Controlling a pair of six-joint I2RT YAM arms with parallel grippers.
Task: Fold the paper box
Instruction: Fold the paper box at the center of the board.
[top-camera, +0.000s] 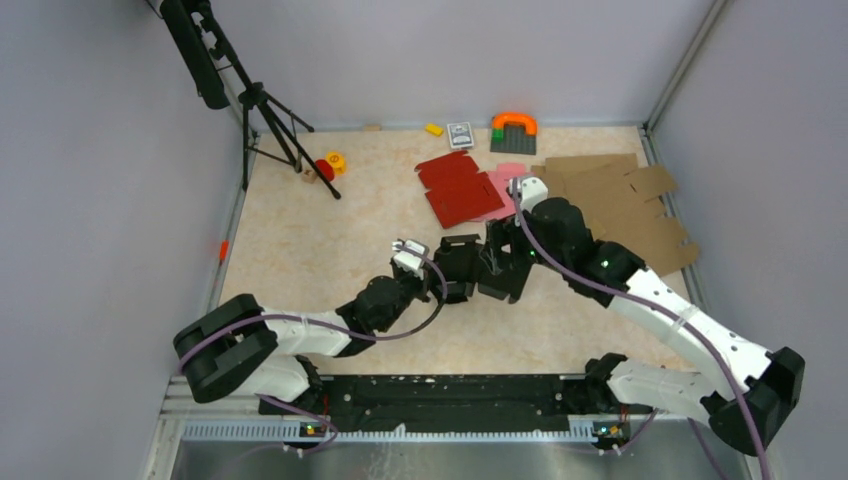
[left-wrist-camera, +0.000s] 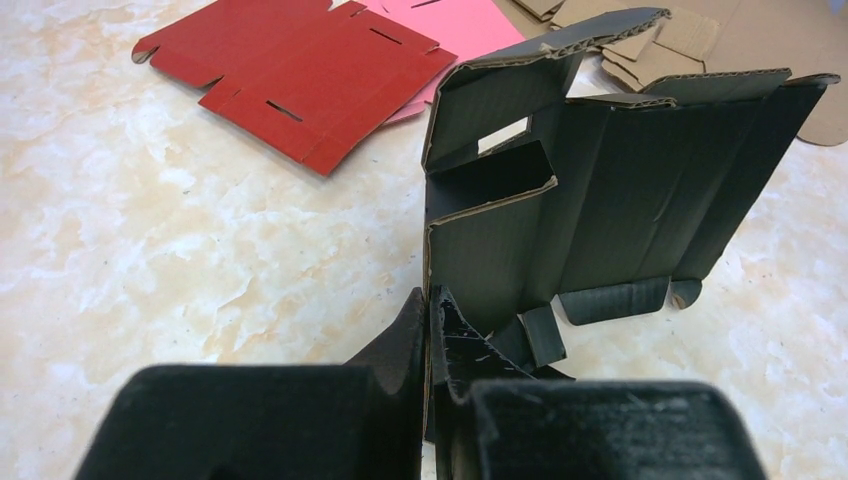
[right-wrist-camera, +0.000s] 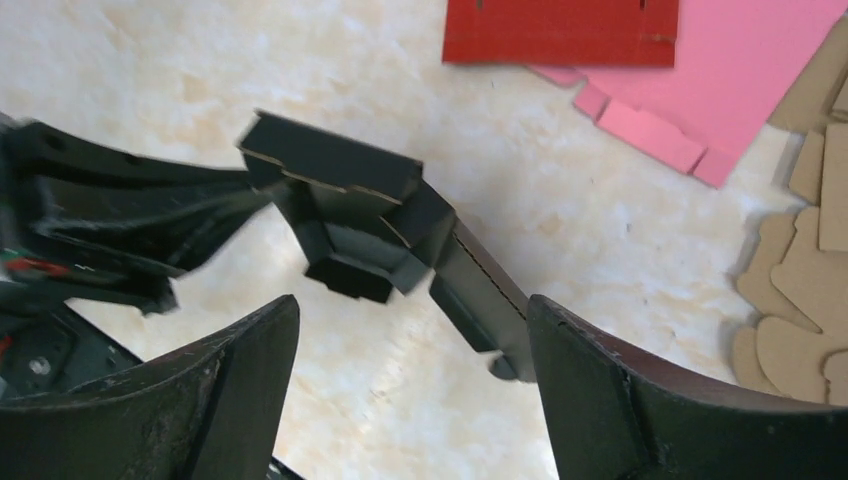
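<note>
While clenched hard on the bottom corner of the paper box (left-wrist-camera: 620, 190), held that black blank upright off the marbled table (left-wrist-camera: 150, 250) with the left gripper (left-wrist-camera: 430, 322), jaws pressed together over the thin card. Found the box near the middle of the table, partly folded: tall panels raised on edge, a top flap bent over, a cut-out window near the upper left, small tabs curled at the foot and clear of the tabletop.

Spread wide above the same box with the right gripper (right-wrist-camera: 410, 305), jaws well apart and grasping nothing, straddling a folded-up end of the blank from above. Could not tell whether the right-hand jaw touched the strip of card running just beside its inner face.

Saw the red blank (left-wrist-camera: 300, 70) lying flat beyond the box, overlapping the pink blank (left-wrist-camera: 460, 20), with brown cardboard sheets (left-wrist-camera: 720, 30) just beside those, toward the right wall. Noted, at the far edge of the table, a black tripod (top-camera: 265, 110) in the left corner and an orange arch (top-camera: 513, 122) near the middle, both well apart from the box.
</note>
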